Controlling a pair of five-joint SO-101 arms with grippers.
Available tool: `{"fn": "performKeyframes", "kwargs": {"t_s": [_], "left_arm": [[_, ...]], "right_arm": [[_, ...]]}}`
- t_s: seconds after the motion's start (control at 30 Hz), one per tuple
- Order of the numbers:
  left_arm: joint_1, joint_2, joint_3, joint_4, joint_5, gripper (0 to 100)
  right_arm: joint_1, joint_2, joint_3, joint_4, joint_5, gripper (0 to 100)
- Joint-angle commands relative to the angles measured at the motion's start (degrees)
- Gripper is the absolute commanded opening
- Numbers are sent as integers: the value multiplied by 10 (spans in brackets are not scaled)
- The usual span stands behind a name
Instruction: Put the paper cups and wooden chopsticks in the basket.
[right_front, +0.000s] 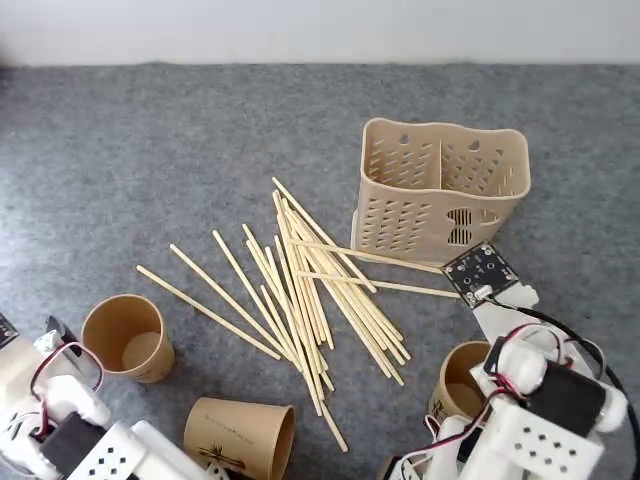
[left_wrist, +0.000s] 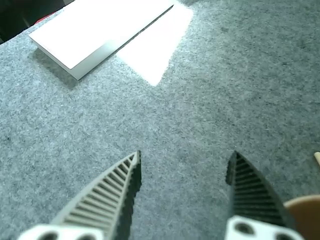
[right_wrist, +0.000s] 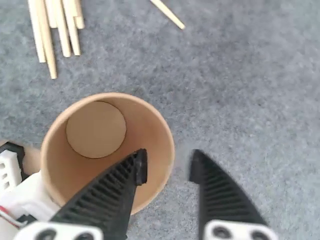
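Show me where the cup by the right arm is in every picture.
High view: cup low right, partly under the right arm.
Right wrist view: right gripper straddles its rim.
Left wrist view: brown edge by the left gripper is likely another cup.
Shared landmark: chopsticks beside it.

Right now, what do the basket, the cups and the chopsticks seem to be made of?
Basket: likely beige plastic, smooth, with moulded perforated walls. Paper cups: brown matte paper, thin rolled rims. Chopsticks: pale unfinished wood, it seems, with no gloss.
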Motion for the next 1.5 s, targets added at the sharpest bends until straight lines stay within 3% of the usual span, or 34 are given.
{"fn": "performKeyframes", "kwargs": {"t_s": [0.0, 0.33, 0.57, 0.67, 0.9, 1.1, 1.47], "left_arm": [[4, -6, -5, -11, 3, 265], [4, -6, -5, -11, 2, 265], [4, -6, -5, -11, 2, 265], [4, -6, -5, -11, 2, 265], [4, -6, -11, -11, 2, 265], [4, -6, -63, -9, 4, 265], [4, -6, -192, -9, 5, 266]], "right_arm": [[38, -7, -31, 22, -6, 191], [53, -7, 72, -29, -6, 181], [51, -7, 123, -56, 2, 66], [51, -9, 123, -52, 42, 4], [49, -11, 66, -52, 51, 9], [-38, -9, -21, 15, 40, 9], [-249, -6, -144, 19, -120, 9]]}}
